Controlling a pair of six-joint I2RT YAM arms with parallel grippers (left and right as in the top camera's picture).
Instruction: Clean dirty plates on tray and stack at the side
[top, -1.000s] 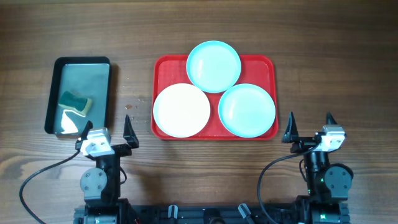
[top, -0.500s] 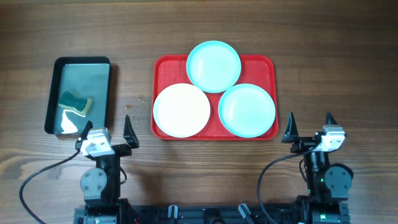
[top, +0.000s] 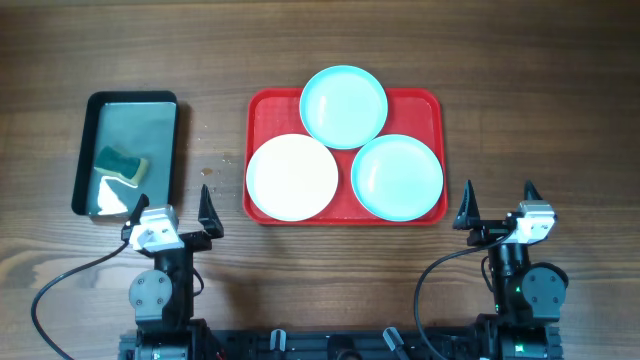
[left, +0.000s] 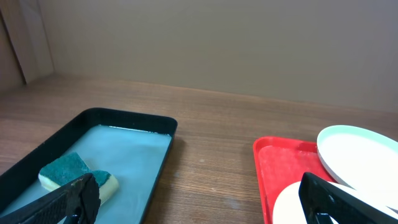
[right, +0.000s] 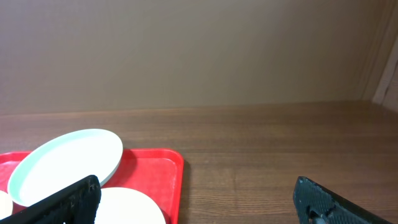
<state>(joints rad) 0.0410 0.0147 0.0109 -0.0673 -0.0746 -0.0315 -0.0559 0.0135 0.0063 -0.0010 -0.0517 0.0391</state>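
Three plates (top: 292, 177) crowd the tray (top: 268, 105), 12 o'clock one overhangs and could tip if nudged; left gripper (top: 170, 202), right gripper (top: 498, 195) wide open, empty

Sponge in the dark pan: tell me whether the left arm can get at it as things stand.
Probably yes. The sponge lies uncovered in the dark pan, just ahead of the left arm, whose jaws stand open. Only the pan's low rim lies between, so a reach from above looks free.
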